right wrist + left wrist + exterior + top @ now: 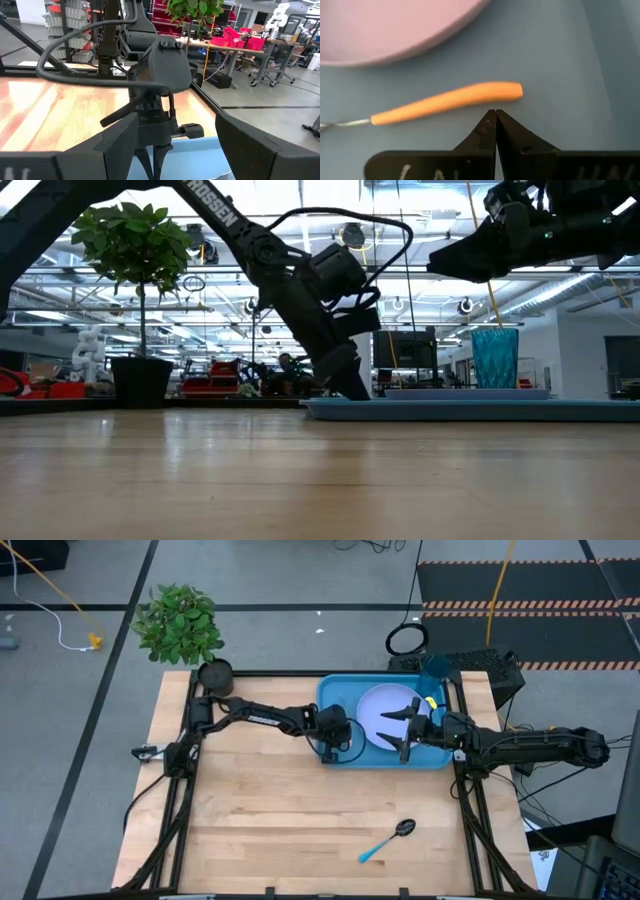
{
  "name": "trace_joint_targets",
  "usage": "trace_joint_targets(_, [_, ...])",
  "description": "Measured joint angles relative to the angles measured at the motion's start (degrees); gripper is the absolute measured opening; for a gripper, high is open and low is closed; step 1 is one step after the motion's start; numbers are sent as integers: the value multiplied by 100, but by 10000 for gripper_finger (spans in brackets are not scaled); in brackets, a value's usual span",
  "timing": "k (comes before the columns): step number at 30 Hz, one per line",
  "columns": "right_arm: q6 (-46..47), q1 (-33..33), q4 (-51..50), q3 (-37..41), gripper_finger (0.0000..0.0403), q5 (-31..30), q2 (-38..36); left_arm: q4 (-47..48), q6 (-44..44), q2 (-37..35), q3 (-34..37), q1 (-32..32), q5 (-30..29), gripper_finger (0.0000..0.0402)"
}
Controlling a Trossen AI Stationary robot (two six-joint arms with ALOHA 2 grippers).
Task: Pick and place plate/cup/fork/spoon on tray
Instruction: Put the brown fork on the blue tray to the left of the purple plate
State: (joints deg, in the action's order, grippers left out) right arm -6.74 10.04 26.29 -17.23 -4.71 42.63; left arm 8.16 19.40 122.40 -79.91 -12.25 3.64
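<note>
Orange-handled fork [447, 102] lies on the tray [560, 55], mid-frame in my left wrist view, just beyond the left gripper [496, 114], pinched empty. Light, stiff, slick; I'd grip mid-handle. Right gripper [407, 727] hovers spread wide, empty.

My light wooden table [290, 810] carries the large bright blue rectangular tray [335, 690] at its far edge, right of the middle. The slim spoon with a dark metal bowl and light blue handle [386, 840] lies alone on the boards nearer me, well apart from that tray.
</note>
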Motion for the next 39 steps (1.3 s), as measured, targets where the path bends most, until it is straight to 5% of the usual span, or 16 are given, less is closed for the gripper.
trace_joint_targets(13, [-44, 0, -32, 0, 260, 0, 0, -57, 99, -18, 3, -14, -264, 8])
trace_joint_targets(32, [-253, 2, -135, 0, 260, -299, 0, 135, 1557, -174, -650, -747, -504, 4])
trace_joint_targets(39, [-377, 4, -134, 0, 260, -299, 0, 1521, 1561, -186, -1256, -758, -819, 31])
